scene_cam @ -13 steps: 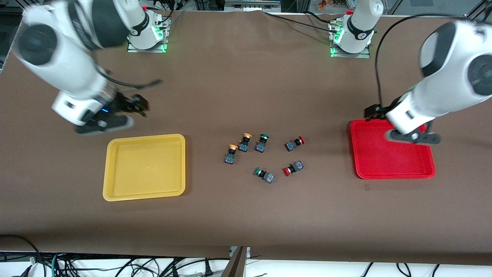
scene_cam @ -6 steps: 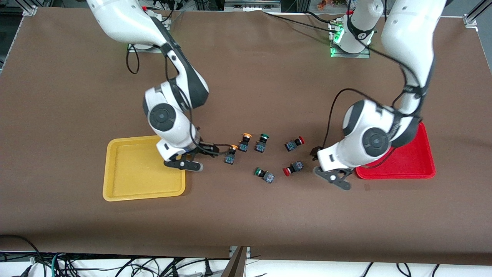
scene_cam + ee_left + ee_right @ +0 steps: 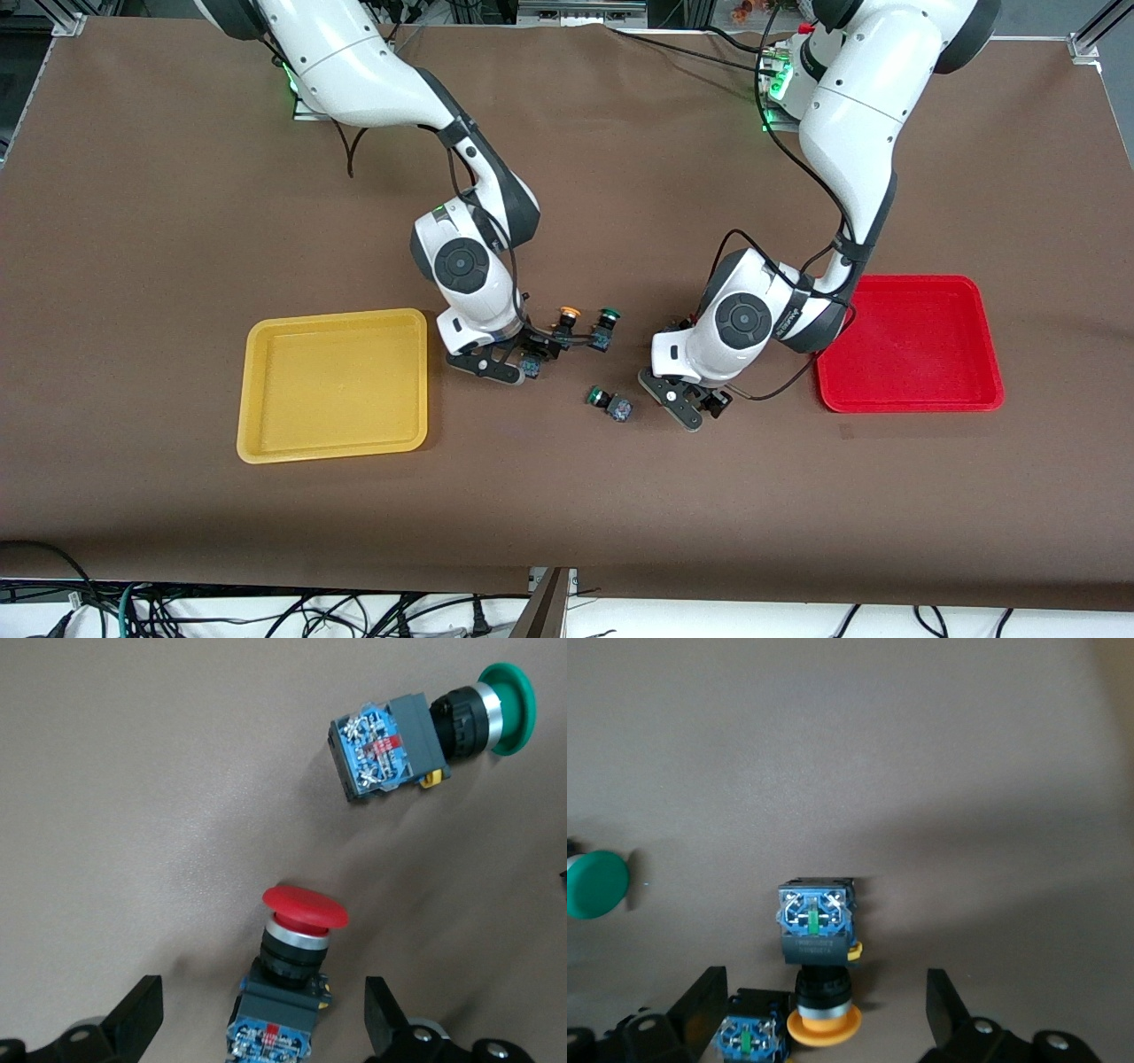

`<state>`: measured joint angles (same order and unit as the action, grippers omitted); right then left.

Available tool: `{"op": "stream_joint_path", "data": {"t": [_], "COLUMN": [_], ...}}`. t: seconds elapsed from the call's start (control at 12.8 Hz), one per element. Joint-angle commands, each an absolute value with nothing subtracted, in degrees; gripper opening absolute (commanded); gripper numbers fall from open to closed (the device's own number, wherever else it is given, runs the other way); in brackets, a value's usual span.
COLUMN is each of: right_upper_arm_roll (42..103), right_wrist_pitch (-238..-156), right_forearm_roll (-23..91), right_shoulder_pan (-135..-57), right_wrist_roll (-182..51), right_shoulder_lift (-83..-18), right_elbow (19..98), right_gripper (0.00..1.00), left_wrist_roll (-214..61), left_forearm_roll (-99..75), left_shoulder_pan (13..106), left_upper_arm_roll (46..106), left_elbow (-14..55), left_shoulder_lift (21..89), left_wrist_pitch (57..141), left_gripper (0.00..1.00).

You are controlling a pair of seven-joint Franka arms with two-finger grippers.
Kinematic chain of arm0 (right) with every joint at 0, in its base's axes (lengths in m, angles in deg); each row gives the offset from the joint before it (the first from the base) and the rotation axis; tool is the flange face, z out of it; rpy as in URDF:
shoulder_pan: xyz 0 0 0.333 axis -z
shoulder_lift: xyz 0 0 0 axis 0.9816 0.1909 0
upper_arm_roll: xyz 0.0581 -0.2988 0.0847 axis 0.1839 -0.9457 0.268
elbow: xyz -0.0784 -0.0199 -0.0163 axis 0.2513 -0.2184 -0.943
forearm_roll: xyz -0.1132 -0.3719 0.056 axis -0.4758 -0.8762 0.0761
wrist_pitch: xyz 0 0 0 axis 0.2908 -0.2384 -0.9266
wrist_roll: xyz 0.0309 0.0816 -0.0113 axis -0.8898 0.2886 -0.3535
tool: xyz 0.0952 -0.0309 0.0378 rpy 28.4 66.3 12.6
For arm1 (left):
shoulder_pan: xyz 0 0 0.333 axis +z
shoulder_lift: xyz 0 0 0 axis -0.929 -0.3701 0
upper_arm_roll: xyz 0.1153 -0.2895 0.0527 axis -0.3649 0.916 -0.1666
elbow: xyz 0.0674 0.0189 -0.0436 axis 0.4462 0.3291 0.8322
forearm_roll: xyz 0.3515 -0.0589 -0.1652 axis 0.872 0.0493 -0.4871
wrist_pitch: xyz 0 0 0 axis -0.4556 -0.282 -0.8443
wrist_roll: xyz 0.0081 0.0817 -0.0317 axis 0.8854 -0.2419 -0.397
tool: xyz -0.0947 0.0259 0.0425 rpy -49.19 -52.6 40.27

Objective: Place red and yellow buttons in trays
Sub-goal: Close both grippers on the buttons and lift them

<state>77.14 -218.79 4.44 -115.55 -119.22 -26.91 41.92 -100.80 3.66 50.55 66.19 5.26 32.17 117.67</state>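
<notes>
Buttons aren't gripped yet. I see both end effectors spread: left end effector [image 3: 257,1023] straddles a red button [image 3: 297,948], right end effector [image 3: 819,1014] a yellow button [image 3: 819,970]. Next I'd squeeze, then lift.

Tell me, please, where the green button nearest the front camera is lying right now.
In the front view that green button lies on the table between the two trays, nearer the camera than the other buttons, just beside the left gripper.

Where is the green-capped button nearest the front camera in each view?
Front: the green-capped button lies on the brown table cover beside the left pincer.
Left wrist: the button lies apart from the red button inside the open left pincer.
Right wrist: apparently only its green cap, at the picture's edge; the right pincer straddles a yellow button.
Shared landmark: the brown table cover.
</notes>
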Motion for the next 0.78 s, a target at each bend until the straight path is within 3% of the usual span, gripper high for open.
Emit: {"op": "stream_joint_path", "data": {"t": [0.0, 0.08, 0.16, 0.31, 0.39, 0.55, 0.71], "right_upper_arm_roll": [76.68, 76.68, 76.68, 76.50, 76.42, 76.15, 74.32], "right_wrist_pitch": [-221.39, -222.71, -223.16, -222.98, -222.72, -222.11, -215.82], "right_forearm_roll": [5.38, 5.38, 5.29, 5.03, 4.76, 4.76, 4.76], "right_shoulder_pan": [-116.78, -117.14, -117.31, -117.06, -116.88, -116.88, -116.70], "right_wrist_roll": [-120.86, -120.95, -120.87, -119.64, -119.20, -117.79, -114.30], "right_shoulder_lift": [-24.28, -23.57, -23.22, -23.39, -23.57, -24.70, -27.68], "right_elbow": [40.73, 40.73, 40.90, 41.60, 42.13, 43.53, 43.63], "right_gripper": [0.98, 0.97, 0.92, 0.71, 0.59, 0.31, 0.26], "left_wrist_roll": [-102.62, -102.63, -102.02, -102.45, -102.37, -102.19, -102.54], "left_forearm_roll": [4.63, 4.63, 4.54, 4.54, 4.54, 4.54, 4.54], "left_shoulder_pan": [49.74, 49.82, 49.82, 50.52, 51.48, 52.37, 55.95], "left_upper_arm_roll": [65.65, 65.65, 65.65, 65.65, 65.74, 65.13, 64.51], "left_elbow": [3.50, 3.59, 3.59, 3.68, 4.37, 4.73, 4.64], "left_shoulder_lift": [29.09, 28.99, 29.08, 29.60, 31.35, 36.70, 41.19], "left_wrist_pitch": [121.29, 122.27, 122.28, 121.84, 121.15, 109.70, 99.56], "left_gripper": [0.95, 0.47, 0.25, 0.03, 0.00, 0.00, 0.00]}}
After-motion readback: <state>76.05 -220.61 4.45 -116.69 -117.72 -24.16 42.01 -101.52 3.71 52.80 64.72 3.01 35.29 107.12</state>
